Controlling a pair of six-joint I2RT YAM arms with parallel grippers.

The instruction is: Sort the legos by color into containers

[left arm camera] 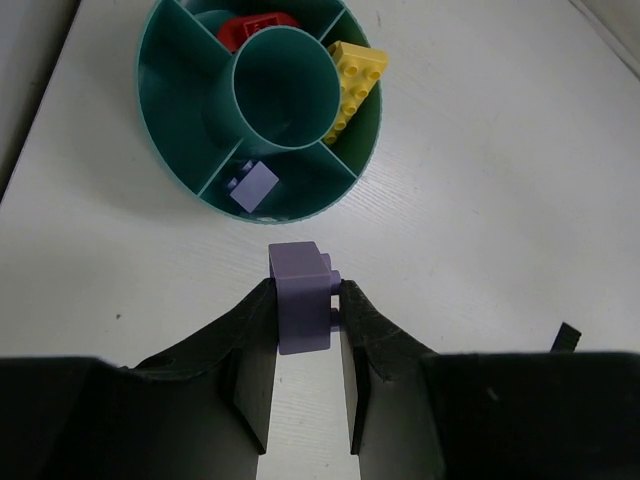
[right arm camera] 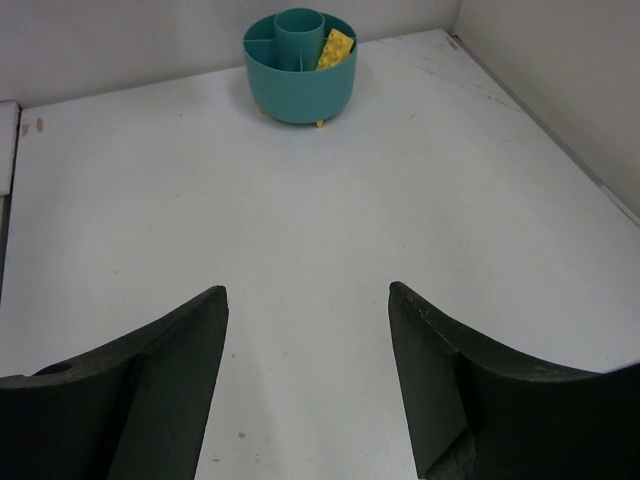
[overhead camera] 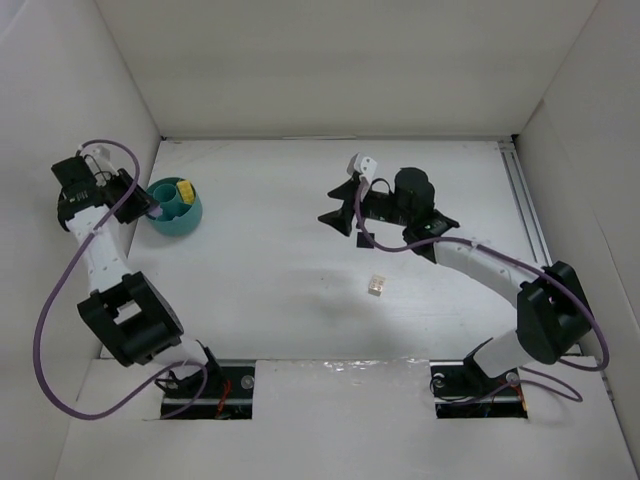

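The white tabletop (overhead camera: pixel 300 250) carries everything, walled in by white panels. The 2 arms reach from its near edge. The right end effector (right arm camera: pixel 306 290) hangs over the middle-far area, its fingers spread wide with nothing between them. The left end effector (left arm camera: pixel 305 300) is at the far left, closed tightly on a lilac brick (left arm camera: pixel 300 295) that stands up between its fingers, just beside the rim of the teal bowl (left arm camera: pixel 172 120).

The bowl sits at the far left of the tabletop, with partitions running out from a central tube (left arm camera: pixel 285 85). In the left wrist view, a yellow studded brick (left arm camera: pixel 355 85) leans in the right compartment, a red brick (left arm camera: pixel 255 28) lies in the far one, and a second lilac brick (left arm camera: pixel 252 186) lies in the compartment closest to the held brick.

1 small pale brick (overhead camera: pixel 376 286), cream or clear, lies alone near the middle of the tabletop, well apart from the bowl.
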